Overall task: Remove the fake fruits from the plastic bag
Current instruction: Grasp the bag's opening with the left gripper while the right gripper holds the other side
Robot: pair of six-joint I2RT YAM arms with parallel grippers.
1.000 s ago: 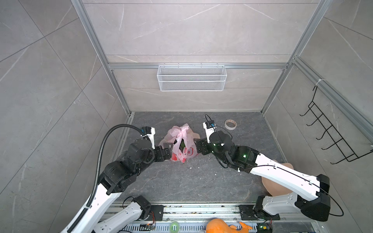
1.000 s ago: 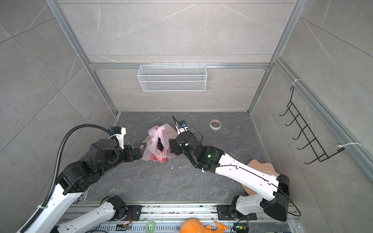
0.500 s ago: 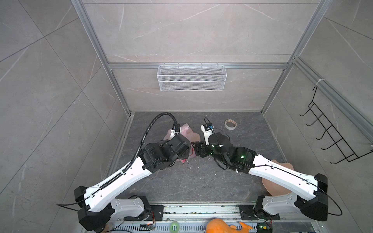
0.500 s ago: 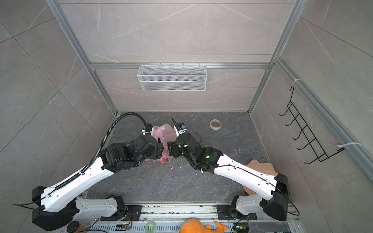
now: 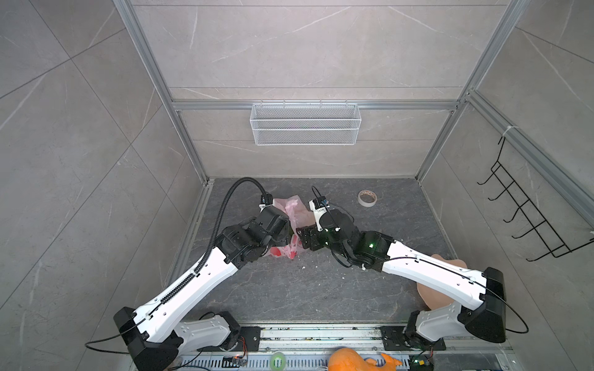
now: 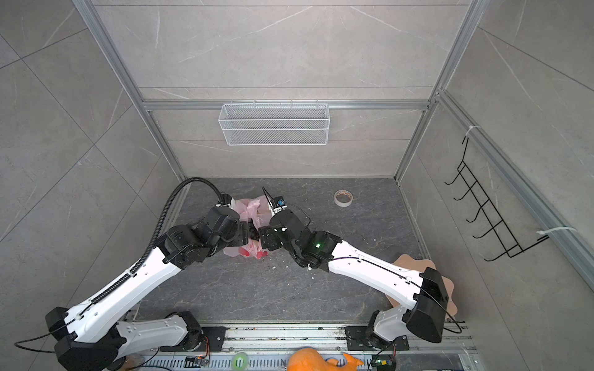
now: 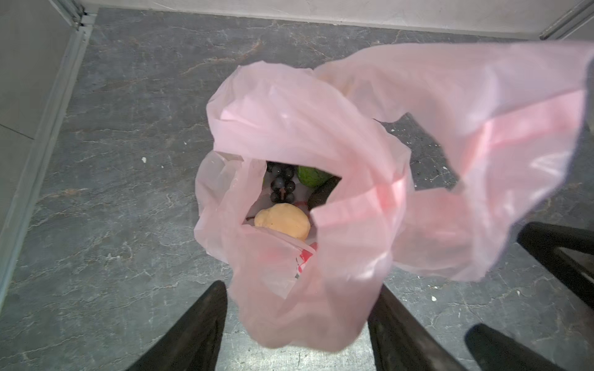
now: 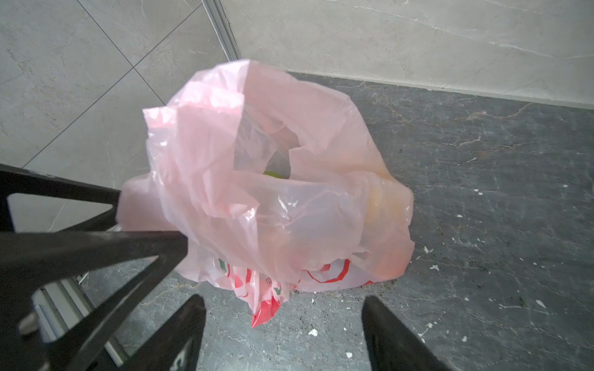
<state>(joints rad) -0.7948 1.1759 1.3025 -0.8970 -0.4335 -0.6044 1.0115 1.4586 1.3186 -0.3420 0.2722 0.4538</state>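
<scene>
Left gripper [image 7: 300,287], wrist view: fairly wide, astride plastic bag [image 7: 289,128] rim, gripping nothing; fake fruits [image 7: 283,221] inside. Right wrist: right gripper [image 8: 284,300] wide, empty, beside bag. Both top views: left arm [image 5: 205,273] newly over bag since 1 second ago, narrowing; pick likely next.

- The plastic bag [image 5: 297,210] stands on the surface [image 5: 289,289], left of the middle and nearer to the back wall [image 5: 305,163] than to the front.
- In the bag lie the fake fruits [image 7: 286,197]: a grape bunch [image 7: 279,183], and just beside it a lumpy piece [image 7: 283,221] and a round fruit [image 7: 310,175].
- The left hand [image 5: 287,236] is over the bag from the left side; a part of the bag's rim is between its fingers [image 7: 199,331].
- The right hand [image 5: 302,239] is over the bag from the right side, near the left hand.
- A tape roll [image 5: 367,198] lies on the surface right of the bag, near the back wall.
- A plate [image 5: 450,260] lies at the right front, partly under the right arm [image 5: 427,276].
- A wire basket [image 5: 305,128] hangs on the back wall, above the surface.
- A hook rack [image 5: 527,221] hangs on the right wall [image 5: 546,144].
</scene>
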